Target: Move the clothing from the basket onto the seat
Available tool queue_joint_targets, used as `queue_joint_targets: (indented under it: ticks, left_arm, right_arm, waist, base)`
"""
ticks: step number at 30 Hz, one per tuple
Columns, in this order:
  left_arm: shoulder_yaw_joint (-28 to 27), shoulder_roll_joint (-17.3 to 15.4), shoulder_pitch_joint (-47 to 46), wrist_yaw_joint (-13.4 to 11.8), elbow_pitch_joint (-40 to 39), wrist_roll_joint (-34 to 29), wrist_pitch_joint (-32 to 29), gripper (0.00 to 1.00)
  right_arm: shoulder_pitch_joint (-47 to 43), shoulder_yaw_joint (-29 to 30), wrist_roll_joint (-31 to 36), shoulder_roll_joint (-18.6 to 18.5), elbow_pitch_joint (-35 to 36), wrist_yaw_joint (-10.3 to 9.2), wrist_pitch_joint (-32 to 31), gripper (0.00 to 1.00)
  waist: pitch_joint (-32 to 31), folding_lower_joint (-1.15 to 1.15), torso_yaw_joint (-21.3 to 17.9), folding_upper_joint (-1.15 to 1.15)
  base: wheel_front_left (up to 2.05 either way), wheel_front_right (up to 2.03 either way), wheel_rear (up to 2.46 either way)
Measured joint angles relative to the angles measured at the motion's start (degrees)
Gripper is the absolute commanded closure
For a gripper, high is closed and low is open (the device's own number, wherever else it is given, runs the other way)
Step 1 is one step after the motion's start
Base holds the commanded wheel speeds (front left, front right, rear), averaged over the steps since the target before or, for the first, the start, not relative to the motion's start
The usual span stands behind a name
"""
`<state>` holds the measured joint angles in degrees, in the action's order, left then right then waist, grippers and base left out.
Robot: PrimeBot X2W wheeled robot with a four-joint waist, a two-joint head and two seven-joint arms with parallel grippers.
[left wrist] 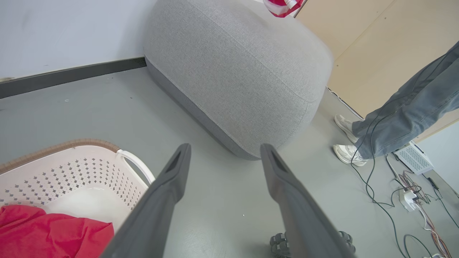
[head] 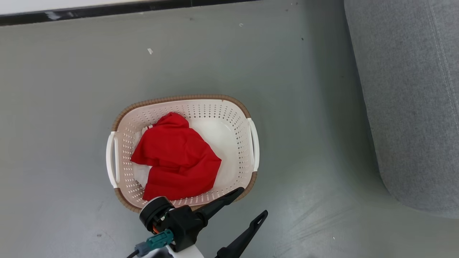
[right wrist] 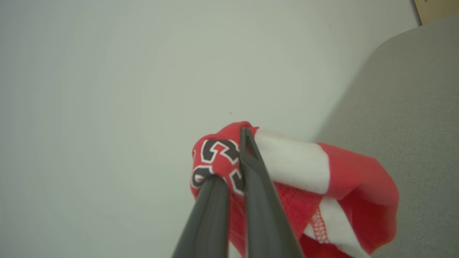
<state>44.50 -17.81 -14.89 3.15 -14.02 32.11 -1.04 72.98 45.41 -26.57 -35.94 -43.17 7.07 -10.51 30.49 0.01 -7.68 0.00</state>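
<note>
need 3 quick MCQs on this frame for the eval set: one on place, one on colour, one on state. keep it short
1. The plain red garment lies:
A. on a table
B. in the basket
C. on a shelf

2. The basket's rim is:
A. blue
B. black
C. brown

3. The right gripper is:
A. shut on the numbered jersey
B. wide open, empty
C. shut on a bottle

Answers:
1 B: the head view shows it inside the perforated walls.
2 C: a brown woven-look band runs round the top.
3 A: the right wrist view shows the fingers pinching red-and-white fabric.
</note>
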Motion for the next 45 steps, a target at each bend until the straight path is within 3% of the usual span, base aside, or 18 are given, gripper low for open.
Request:
queue_joint_targets:
  ticks: [7,23,26,28,30,31,32,33,45]
  left_arm:
    - [-0.66,-0.12,-0.92,-0.51,-0.67,-0.47,-0.49,0.00]
    - [-2.57,-0.57,-2.36,-1.82,-1.19,-0.97,-0.90,0.00]
    - [-2.71,-0.62,-2.38,-1.81,-0.98,-0.97,-0.82,0.00]
    - [-2.80,-0.63,-2.42,-1.81,-0.86,-0.97,-0.35,0.00]
    - [-2.90,-0.57,-2.53,-1.80,-0.68,-0.97,-0.04,0.00]
    - [-2.98,-0.54,-2.63,-1.76,-0.58,-0.97,0.16,0.00]
    - [-3.02,-0.46,-2.75,-1.75,-0.47,-0.97,0.20,0.00]
    - [-3.02,-0.37,-2.89,-1.74,-0.33,-0.97,0.24,0.00]
    - [-3.24,0.34,-3.01,-1.72,0.96,-0.83,2.29,0.00]
  right_arm:
    - [-4.79,-1.83,1.89,0.51,-1.32,0.00,0.57,1.00]
    - [-17.95,-4.13,-0.75,7.46,-2.77,0.00,5.83,0.98]
    - [-21.57,-6.87,2.31,7.02,-2.68,0.00,8.44,0.96]
    - [-23.02,-7.83,3.67,6.62,-2.60,0.00,10.23,0.86]
    - [-23.46,-8.20,3.94,6.58,-2.50,0.00,11.44,0.60]
    - [-23.46,-8.70,3.96,6.58,-2.40,0.00,12.12,0.54]
    - [-23.46,-9.18,3.97,6.58,-2.20,0.00,12.78,0.15]
    - [-23.46,-9.40,3.97,6.58,-2.13,0.00,13.27,0.00]
    - [-27.01,-10.82,2.31,6.09,-2.10,0.00,17.01,0.00]
  waist:
    - [2.30,0.00,-1.12,0.00]
    - [5.17,0.00,-5.26,0.00]
    - [5.11,0.00,-6.18,0.00]
    - [4.92,0.00,-6.66,0.00]
    - [4.58,0.00,-7.02,0.00]
    - [4.38,0.00,-7.17,0.00]
    - [4.18,0.00,-7.29,0.00]
    - [3.97,0.00,-7.40,0.00]
    - [1.05,0.00,-7.57,0.00]
  base:
    - [0.00,0.00,0.00]
    - [0.00,0.00,0.00]
    - [0.00,0.00,0.00]
    - [0.00,0.00,0.00]
    - [0.00,0.00,0.00]
    - [0.00,0.00,0.00]
    - [0.00,0.00,0.00]
    - [0.00,0.00,0.00]
    - [0.00,0.00,0.00]
